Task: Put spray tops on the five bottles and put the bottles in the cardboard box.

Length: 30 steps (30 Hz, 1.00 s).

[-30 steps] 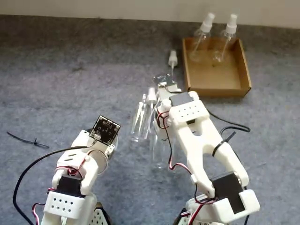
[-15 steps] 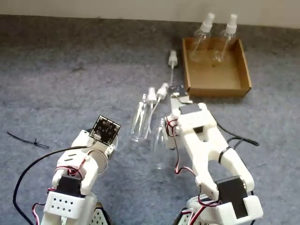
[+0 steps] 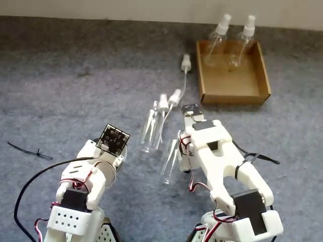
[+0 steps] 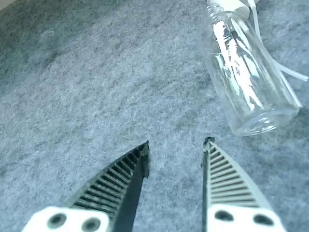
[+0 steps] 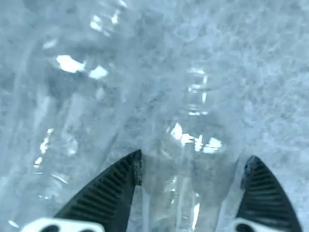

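A capless clear bottle (image 3: 168, 160) lies on the grey carpet, and my right gripper (image 5: 192, 162) stands open astride it, neck (image 5: 195, 99) pointing away from the fingers. Beside it lies another capless bottle (image 3: 150, 128), with two loose spray tops (image 3: 175, 96) next to its neck. A loose spray top (image 3: 185, 62) lies near the cardboard box (image 3: 233, 96). Two capped bottles (image 3: 217, 40) (image 3: 241, 45) lean in the box's far side. My left gripper (image 4: 175, 152) hangs open over bare carpet, short of a capless bottle (image 4: 246, 82).
A black cable tie (image 3: 29, 151) lies on the carpet at the far left. A wall edge (image 3: 151, 12) runs along the back. Open carpet stretches across the left half of the table.
My right arm has drawn back toward its base, uncovering the second spray top beside a capless bottle. The capless bottle under it shifted slightly. The left arm has not moved.
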Available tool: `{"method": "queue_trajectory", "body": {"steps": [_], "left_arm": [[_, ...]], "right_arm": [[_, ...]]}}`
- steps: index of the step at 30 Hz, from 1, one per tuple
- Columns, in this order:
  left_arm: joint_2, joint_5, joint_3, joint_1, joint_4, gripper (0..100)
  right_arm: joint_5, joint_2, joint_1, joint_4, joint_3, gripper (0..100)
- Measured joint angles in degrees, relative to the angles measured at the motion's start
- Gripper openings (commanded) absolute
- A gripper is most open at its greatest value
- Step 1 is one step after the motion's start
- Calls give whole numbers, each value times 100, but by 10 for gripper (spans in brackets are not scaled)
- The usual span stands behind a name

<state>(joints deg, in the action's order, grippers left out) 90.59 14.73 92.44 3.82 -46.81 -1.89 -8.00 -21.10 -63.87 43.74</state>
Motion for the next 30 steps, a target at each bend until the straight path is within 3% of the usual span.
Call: {"method": "queue_trajectory", "body": {"steps": [6, 11, 18, 22, 26, 30], "left_arm": [[0, 0, 0, 0, 0, 178], [0, 0, -26, -79, 0, 178], [0, 0, -695, -1459, 0, 181], [-62, 0, -765, -1785, 0, 181], [-853, 0, -1600, -1873, -308, 181], [-2585, 62, -3156, -1864, -826, 180]], "right_arm": [[0, -53, 70, 387, 229, 1], [0, -123, 105, 536, 308, 5], [369, -123, 659, 580, 325, 5], [396, -123, 730, 580, 325, 5], [396, -123, 756, 580, 325, 5], [396, -123, 756, 580, 325, 5]]}}
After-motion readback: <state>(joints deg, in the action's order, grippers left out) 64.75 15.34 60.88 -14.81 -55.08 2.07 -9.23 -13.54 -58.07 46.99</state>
